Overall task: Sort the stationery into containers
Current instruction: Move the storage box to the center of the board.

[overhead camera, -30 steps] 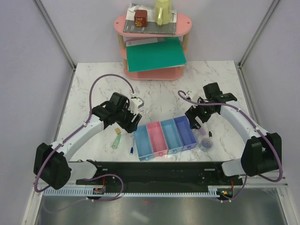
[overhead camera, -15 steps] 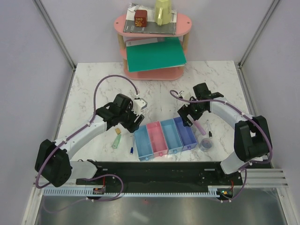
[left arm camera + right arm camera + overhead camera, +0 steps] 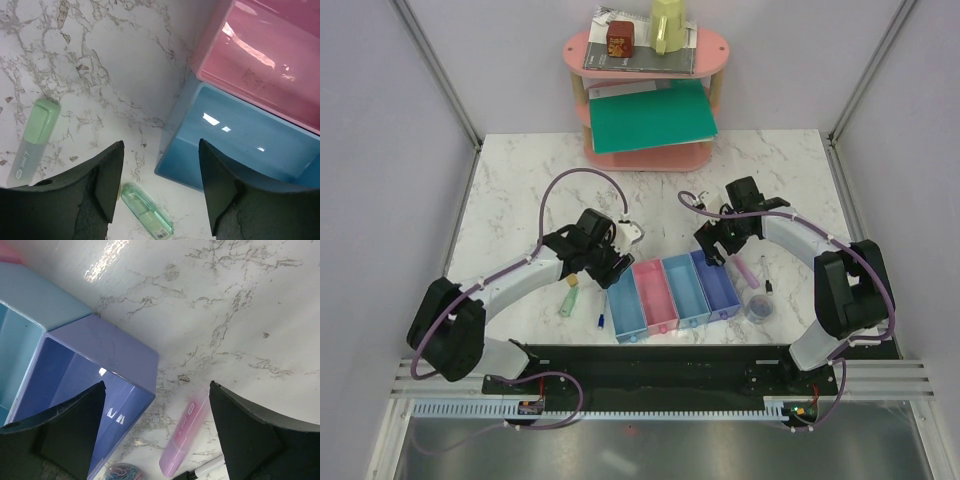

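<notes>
Beside the violet-blue tray [image 3: 105, 347] lies a pale, capped pink-purple marker [image 3: 184, 437]

Left fingers [image 3: 107, 180], right fingers [image 3: 67, 432] spread apart

A pink oval three-tier shelf [image 3: 715, 45] stands at the far edge of the white marble-patterned tabletop [image 3: 520, 180]. Its upper tier carries a grey book [image 3: 645, 62] bearing a small red-brown box [image 3: 620, 40] and a pale yellow plastic jug [image 3: 668, 25] (side by side). A large green folder [image 3: 655, 115] fills the middle tier.
</notes>
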Robot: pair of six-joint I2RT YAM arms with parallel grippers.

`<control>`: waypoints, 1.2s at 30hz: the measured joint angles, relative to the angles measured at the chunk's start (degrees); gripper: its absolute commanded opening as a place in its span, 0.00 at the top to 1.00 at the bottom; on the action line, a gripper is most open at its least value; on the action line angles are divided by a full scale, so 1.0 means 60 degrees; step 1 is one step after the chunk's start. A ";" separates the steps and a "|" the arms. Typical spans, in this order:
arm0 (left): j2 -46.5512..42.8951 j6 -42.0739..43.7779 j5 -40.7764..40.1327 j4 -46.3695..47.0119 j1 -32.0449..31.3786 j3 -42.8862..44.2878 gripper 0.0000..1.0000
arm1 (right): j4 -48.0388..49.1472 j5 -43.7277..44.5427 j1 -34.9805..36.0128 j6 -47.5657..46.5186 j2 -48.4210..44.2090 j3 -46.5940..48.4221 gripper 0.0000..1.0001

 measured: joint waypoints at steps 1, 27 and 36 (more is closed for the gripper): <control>0.0120 0.0076 -0.0117 0.0168 0.0000 -0.0066 0.42 | 0.0051 0.0007 0.0007 0.0026 0.0000 0.0000 0.15; 0.2102 0.1446 -0.1107 0.2058 -0.0018 0.0576 0.67 | 0.0801 0.0874 0.0299 0.0393 0.0794 0.0521 0.59; 0.3085 0.2280 -0.1872 0.2612 0.0025 0.1453 0.66 | 0.1377 0.1807 0.0222 0.0375 0.1778 0.1698 0.55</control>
